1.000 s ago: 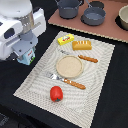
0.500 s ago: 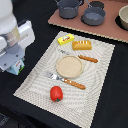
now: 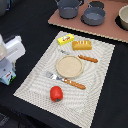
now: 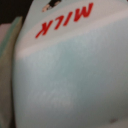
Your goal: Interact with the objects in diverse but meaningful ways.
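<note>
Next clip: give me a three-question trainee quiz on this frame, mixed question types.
1. True or false: the tomato lies on the round plate.
2. Which item lies beside the bread loaf, toward the exterior view's left? A) butter packet B) fork C) knife
3. Fill in: the word printed in red on the carton filling the wrist view is ____.

Key
1. False: it lies on the placemat, apart from the plate.
2. A
3. MILK
</note>
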